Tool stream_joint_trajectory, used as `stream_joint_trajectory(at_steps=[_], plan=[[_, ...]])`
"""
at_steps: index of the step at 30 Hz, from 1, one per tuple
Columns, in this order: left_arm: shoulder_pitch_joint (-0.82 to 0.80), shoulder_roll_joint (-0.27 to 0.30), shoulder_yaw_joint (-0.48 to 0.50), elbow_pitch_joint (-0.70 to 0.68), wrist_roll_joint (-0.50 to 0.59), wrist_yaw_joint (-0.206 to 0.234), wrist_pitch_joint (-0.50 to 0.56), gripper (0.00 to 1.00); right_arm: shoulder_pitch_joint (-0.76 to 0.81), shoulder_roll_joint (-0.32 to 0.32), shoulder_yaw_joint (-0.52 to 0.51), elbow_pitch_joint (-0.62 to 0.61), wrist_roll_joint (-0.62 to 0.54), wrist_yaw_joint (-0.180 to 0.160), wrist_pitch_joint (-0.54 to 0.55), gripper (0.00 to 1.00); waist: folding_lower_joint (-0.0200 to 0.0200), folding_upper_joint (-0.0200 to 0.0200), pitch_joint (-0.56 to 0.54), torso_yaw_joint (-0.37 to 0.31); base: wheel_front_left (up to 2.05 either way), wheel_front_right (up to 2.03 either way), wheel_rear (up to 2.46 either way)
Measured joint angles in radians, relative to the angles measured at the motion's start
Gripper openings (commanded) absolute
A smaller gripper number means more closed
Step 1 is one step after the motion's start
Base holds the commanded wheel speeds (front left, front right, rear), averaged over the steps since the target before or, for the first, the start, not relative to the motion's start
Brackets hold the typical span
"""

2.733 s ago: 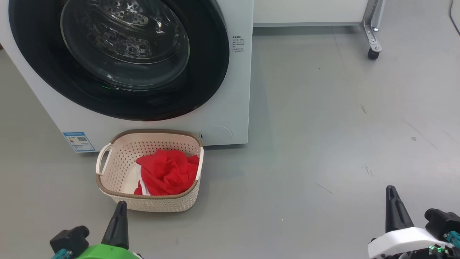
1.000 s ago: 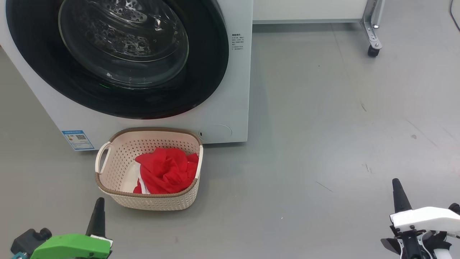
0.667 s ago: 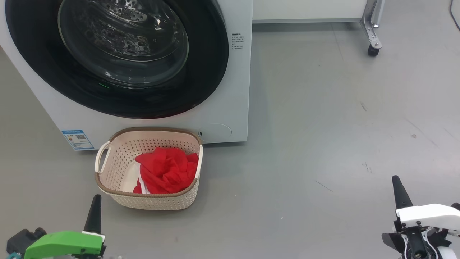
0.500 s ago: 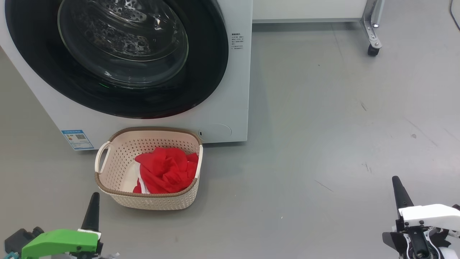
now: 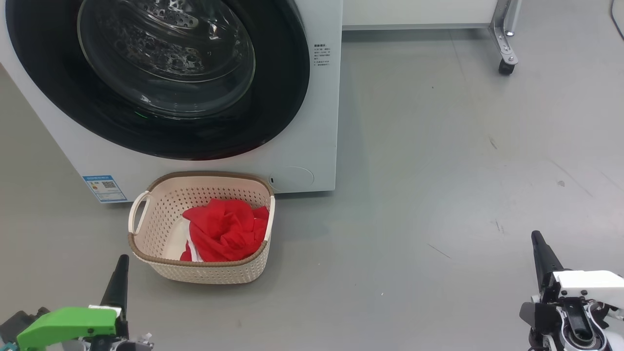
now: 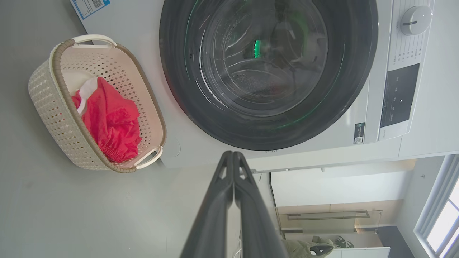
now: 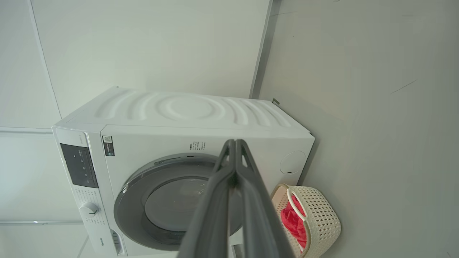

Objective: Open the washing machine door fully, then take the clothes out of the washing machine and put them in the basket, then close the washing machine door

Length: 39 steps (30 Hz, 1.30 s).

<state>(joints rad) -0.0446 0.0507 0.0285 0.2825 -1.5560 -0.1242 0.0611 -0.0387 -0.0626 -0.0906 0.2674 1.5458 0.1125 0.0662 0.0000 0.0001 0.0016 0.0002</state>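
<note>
The washing machine (image 5: 312, 122) stands at the upper left, and its black-rimmed washing machine door (image 5: 161, 78) lies shut flush against the white front. In front of it on the floor sits the cream basket (image 5: 146, 234) with the red clothes (image 5: 224, 229) bunched inside. My left gripper (image 5: 121, 261) is shut and empty, near the basket's front left corner. My right gripper (image 5: 535, 236) is shut and empty, far right over bare floor. The left wrist view shows its gripper (image 6: 232, 154) shut, the door (image 6: 351, 71), the basket (image 6: 53, 107) and the clothes (image 6: 111, 122). The right wrist view shows its gripper (image 7: 235, 142) shut before the machine (image 7: 186, 111).
A metal frame leg on a caster (image 5: 506, 72) stands at the back right. A blue label (image 5: 106, 188) marks the machine's lower left corner. The control panel (image 6: 398, 96) and dial (image 6: 416, 20) sit above the door. Grey floor (image 5: 438, 195) stretches wide to the right.
My left gripper has drifted left, away from the basket's front. My right wrist has rolled and its fingertip has risen slightly in the view. Both stay shut; door, basket and clothes are unmoved.
</note>
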Motion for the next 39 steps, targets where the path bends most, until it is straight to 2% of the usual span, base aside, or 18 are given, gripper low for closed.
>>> stream_joint_trajectory(at_steps=[6,11,39], plan=[[-0.009,0.001,0.009,0.000,-0.063,0.000,0.017,0.00,-0.017,0.002,-0.012,0.008,0.071,0.004,0.019,0.00,0.0000,0.0000,0.001,0.000,0.00,0.00,0.00],[-0.010,0.001,0.011,0.000,-0.081,0.000,0.018,0.00,-0.019,0.003,-0.015,0.009,0.074,0.009,0.020,0.00,0.0000,0.0000,0.001,0.000,0.00,0.00,0.00],[-0.012,0.001,0.014,-0.002,-0.081,0.000,0.018,0.00,-0.019,0.005,-0.017,0.009,0.074,0.009,0.020,0.00,0.0000,0.0000,0.001,0.000,0.00,0.00,0.00]])
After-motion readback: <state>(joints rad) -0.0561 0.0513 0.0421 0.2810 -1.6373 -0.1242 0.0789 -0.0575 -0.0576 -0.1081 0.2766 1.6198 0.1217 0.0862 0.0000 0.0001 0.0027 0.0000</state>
